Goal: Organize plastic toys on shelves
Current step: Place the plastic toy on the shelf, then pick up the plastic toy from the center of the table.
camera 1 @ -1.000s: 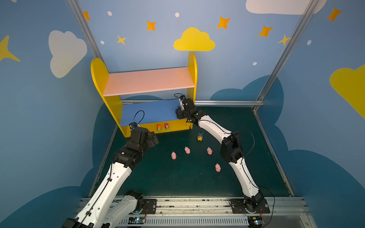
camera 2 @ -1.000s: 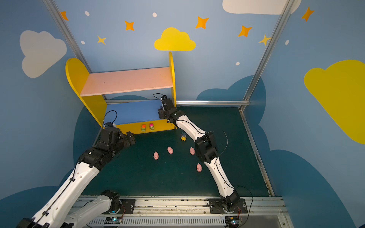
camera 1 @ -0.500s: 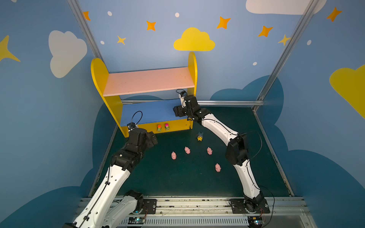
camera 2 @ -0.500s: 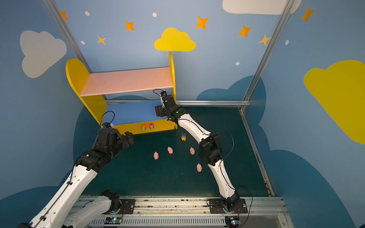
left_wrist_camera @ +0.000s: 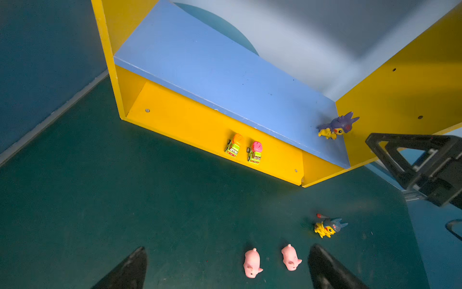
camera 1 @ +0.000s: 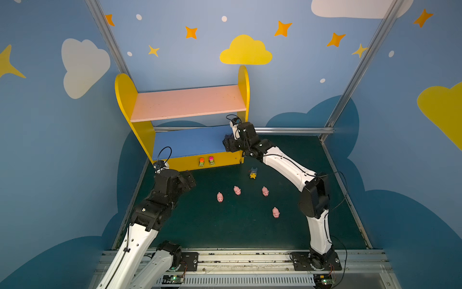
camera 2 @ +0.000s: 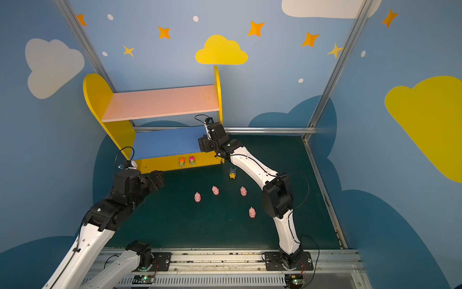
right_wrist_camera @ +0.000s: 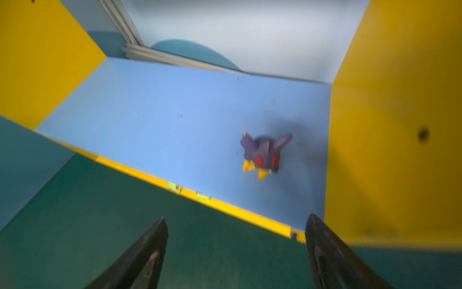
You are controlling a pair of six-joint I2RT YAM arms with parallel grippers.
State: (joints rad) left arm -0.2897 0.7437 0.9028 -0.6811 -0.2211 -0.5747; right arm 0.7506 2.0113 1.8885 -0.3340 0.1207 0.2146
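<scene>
Right wrist view is showing my right claw [right_wrist_camera: 236, 217] gaping empty before the blue lower board [right_wrist_camera: 175, 112]; the purple-headed figure [right_wrist_camera: 265, 152] is sitting at that board's end, likely leaving room for its twin [camera 1: 253, 173].

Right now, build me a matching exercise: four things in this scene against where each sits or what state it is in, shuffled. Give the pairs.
Things:
1 green cars
2 pink pigs
3 purple-hooded figure
4 right fingers

Places or states:
A on the blue lower board
B spread open, empty
C on the yellow base
D on the green floor

Pairs: 1-C, 2-D, 3-A, 4-B.
</scene>
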